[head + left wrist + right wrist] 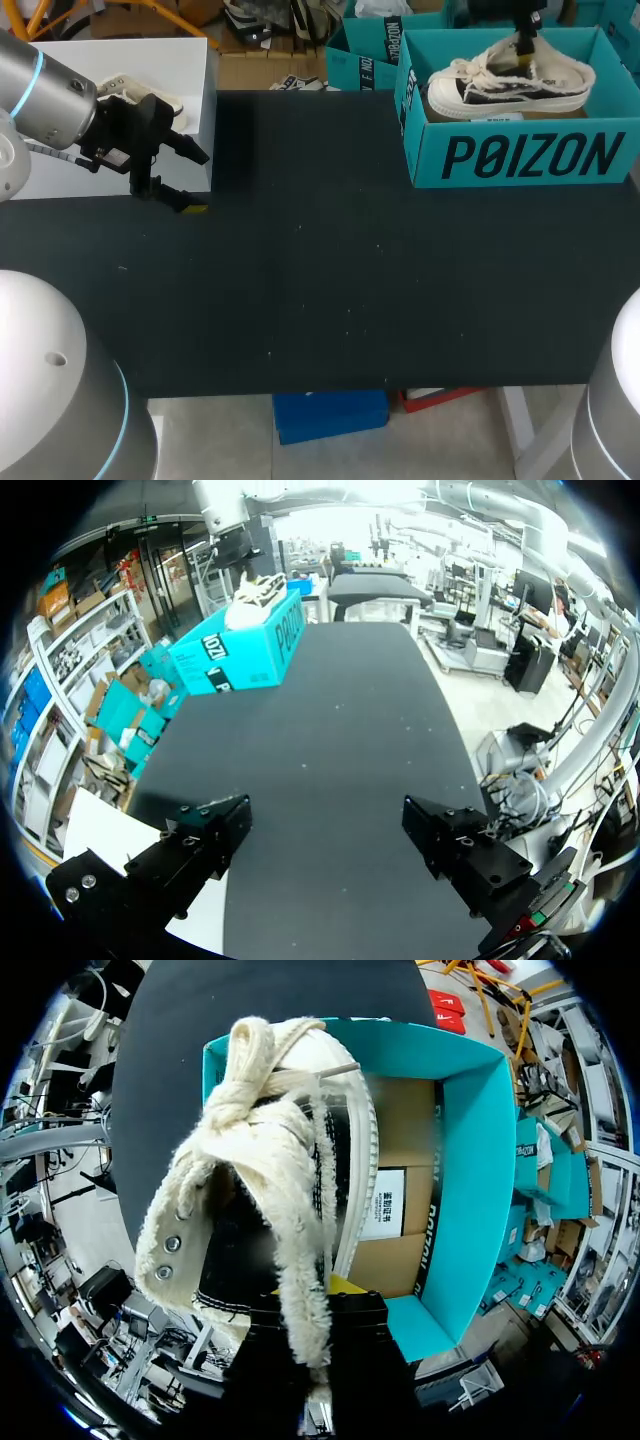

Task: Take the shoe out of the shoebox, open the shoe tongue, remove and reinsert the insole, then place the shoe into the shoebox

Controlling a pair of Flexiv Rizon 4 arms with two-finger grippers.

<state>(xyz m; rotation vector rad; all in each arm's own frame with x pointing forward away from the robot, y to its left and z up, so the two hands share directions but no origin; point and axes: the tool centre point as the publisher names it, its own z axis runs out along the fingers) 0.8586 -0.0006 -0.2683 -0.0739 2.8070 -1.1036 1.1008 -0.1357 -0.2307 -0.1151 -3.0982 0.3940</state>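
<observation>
A cream canvas shoe (510, 80) with frayed laces and a dark side panel hangs at rim height in the teal shoebox (520, 155) at the table's back right. My right gripper (524, 42) comes down onto the shoe's top and is shut on its upper. In the right wrist view the shoe (260, 1160) fills the space ahead of the gripper (325, 1295), with the box's brown floor (400, 1200) below it. My left gripper (197, 182) stands open and empty at the table's left edge, far from the shoe. Its view shows the spread fingers (205, 835) over bare black table and the shoebox (240, 650) far ahead.
A white box (110, 50) stands at the back left, right behind my left gripper. A second teal box (365, 50) sits behind the table next to the shoebox. The black table top (330, 270) stretches between the two arms.
</observation>
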